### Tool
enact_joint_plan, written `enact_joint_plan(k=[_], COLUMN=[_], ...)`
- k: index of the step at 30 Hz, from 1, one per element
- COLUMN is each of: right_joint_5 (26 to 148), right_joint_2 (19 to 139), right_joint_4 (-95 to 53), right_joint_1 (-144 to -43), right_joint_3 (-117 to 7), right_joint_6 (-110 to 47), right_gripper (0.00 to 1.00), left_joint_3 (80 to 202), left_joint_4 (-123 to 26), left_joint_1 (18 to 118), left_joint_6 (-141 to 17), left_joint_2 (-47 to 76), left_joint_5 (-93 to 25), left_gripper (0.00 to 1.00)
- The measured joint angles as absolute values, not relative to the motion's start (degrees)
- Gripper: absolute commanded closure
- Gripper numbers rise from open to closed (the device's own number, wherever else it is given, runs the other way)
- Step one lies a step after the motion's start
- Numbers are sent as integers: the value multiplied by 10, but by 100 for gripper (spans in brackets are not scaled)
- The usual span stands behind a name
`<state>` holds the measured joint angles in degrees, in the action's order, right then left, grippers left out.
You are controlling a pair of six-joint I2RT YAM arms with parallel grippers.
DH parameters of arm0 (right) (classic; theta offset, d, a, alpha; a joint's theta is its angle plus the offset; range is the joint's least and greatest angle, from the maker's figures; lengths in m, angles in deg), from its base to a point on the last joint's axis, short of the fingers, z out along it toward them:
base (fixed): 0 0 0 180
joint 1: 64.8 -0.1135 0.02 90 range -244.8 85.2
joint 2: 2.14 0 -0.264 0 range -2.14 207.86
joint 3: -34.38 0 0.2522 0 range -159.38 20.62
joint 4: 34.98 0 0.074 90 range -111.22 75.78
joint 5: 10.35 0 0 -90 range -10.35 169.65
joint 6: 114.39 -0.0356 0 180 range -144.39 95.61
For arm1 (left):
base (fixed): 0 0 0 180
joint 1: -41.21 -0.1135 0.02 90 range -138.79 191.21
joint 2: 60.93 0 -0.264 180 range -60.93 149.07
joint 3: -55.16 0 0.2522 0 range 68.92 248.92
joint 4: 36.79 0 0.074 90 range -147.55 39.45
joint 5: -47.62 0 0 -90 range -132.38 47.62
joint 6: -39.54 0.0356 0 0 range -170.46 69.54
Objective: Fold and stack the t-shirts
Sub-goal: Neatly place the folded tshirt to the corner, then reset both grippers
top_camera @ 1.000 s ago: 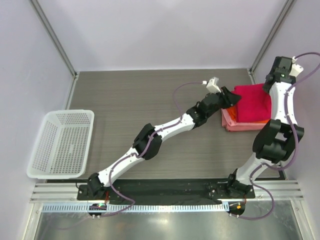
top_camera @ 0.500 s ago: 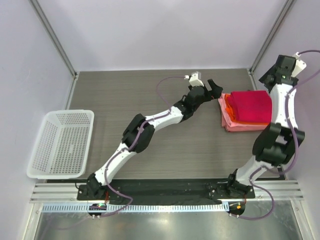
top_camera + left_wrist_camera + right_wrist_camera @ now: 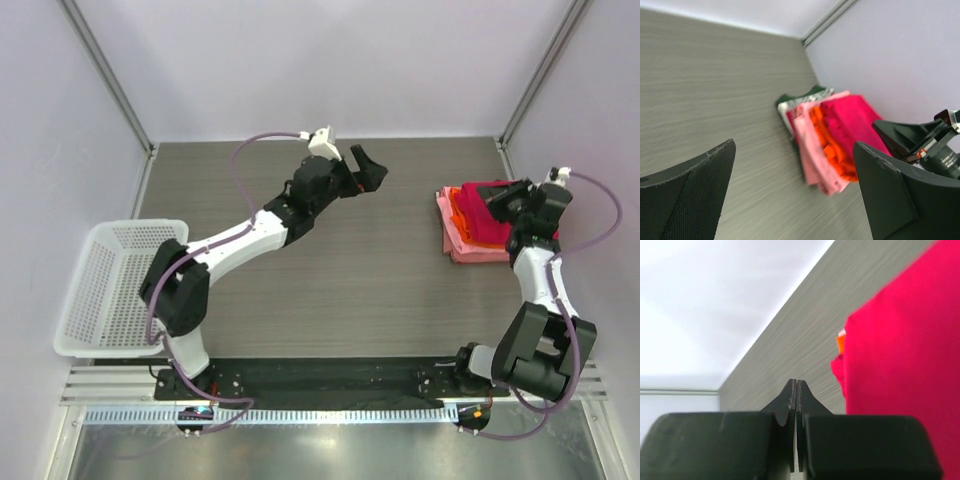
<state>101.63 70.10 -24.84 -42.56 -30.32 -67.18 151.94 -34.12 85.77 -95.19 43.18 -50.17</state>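
Note:
Several folded t-shirts lie stacked at the table's right: pale pink (image 3: 458,240) at the bottom, bright orange (image 3: 465,212) in the middle, crimson-magenta (image 3: 482,192) on top. The left wrist view shows the stack from the side: pink (image 3: 812,150), orange (image 3: 832,147), crimson (image 3: 850,117). My left gripper (image 3: 367,170) is open and empty above the table's back middle, well left of the stack. My right gripper (image 3: 500,201) is shut and empty, well above the crimson shirt (image 3: 905,350). Its fingertips (image 3: 793,384) point left past an orange sliver (image 3: 841,341).
A white mesh basket (image 3: 125,290) stands at the table's left edge. A dark green and white cloth edge (image 3: 790,102) shows under the far side of the stack. Walls and frame posts stand close behind and right of the stack.
My left arm has swung back and left, away from the stack, its gripper open. My right arm has moved left, bringing its shut gripper well above the crimson shirt.

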Motion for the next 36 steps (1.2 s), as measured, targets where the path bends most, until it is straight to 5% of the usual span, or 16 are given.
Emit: enact_joint_plan(k=[13,19,27,36], right_joint_5=[1100,1079,1069,996], right_joint_2=[750,829,786,633], right_joint_4=[-674,-668,-593,-403], right_joint_1=[-395,-395,-404,-600], right_joint_3=[-66,-44,-87,-233], right_joint_6=[-845,-848,-829,-661], right_gripper=[99,99,99,99], left_joint_3=[1388,1328,1305,1210], left_joint_4=[-402,-423,-488,-526], left_joint_1=[851,851,848,838], left_joint_6=[-892,-879,-854,-839], left_joint_2=[355,325,294,138], left_joint_5=[-419,-417,-448,-557], left_gripper=[0,1,0,0])
